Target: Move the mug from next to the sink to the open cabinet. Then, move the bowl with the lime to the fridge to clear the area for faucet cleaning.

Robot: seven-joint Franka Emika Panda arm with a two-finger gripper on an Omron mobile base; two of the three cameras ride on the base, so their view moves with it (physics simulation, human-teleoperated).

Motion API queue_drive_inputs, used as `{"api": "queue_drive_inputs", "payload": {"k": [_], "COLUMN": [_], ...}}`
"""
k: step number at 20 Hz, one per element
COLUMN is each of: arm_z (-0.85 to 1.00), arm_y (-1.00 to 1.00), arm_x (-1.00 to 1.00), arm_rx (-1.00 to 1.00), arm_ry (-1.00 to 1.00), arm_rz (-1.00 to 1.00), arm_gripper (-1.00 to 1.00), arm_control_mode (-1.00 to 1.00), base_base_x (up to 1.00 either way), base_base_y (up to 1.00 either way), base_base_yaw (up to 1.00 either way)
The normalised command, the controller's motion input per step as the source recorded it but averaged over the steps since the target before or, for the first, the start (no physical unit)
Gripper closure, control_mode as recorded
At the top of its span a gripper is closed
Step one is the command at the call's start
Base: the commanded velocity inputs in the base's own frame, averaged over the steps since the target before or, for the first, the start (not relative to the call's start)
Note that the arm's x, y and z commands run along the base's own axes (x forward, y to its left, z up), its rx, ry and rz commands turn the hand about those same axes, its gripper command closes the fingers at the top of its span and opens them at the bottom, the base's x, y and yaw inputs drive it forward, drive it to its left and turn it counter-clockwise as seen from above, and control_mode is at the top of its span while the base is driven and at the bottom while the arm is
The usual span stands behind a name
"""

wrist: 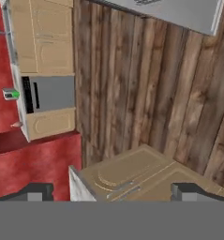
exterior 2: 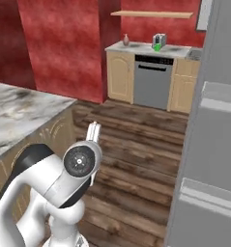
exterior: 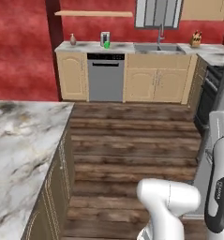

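The sink [exterior: 158,47] lies in the far counter across the room, with the faucet [exterior: 160,33] rising behind it. Left of it on that counter a small green thing [exterior: 106,45] sits against an upright grey object [exterior: 105,38]; from here I cannot tell whether it is the lime or the mug. The bowl is too far off to make out. Tan wall cabinets [exterior: 202,9] hang at the upper right. The grey fridge [exterior 2: 209,125] stands close on my right. My gripper [wrist: 114,191] is open, held over the wooden floor with nothing between its fingertips [wrist: 36,191].
A marble-topped island [exterior: 19,145] with tan doors [wrist: 132,176] stands close on the left. A grey dishwasher [exterior: 106,77] sits under the far counter, which also holds a knife block [exterior: 195,39] and a small vase [exterior: 72,39]. A dark stove [exterior: 208,93] is to the right. Wooden floor [exterior: 132,136] lies between.
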Motion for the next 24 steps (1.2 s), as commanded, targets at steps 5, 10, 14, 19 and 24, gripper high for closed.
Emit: {"api": "queue_drive_inputs", "payload": {"k": [5,10,14,19,24], "arm_z": [0.00,0.00,0.00,0.00,0.00], "arm_y": [0.00,0.00,0.00,0.00,0.00], "arm_x": [0.00,0.00,0.00,0.00,0.00], "arm_rx": [0.00,0.00,0.00,0.00,0.00], "arm_ry": [0.00,0.00,0.00,0.00,0.00], "arm_rz": [0.00,0.00,0.00,0.00,0.00], "arm_gripper": [-1.00,-1.00,-1.00,-1.00,-1.00], "arm_control_mode": [1.00,1.00,1.00,1.00,1.00], "base_base_x": [0.58,1.00,1.00,1.00,1.00], "base_base_y": [1.00,0.89,0.14,-0.35,0.01], "base_base_yaw": [0.33,-0.19,-0.34,-0.20,-0.01]}}
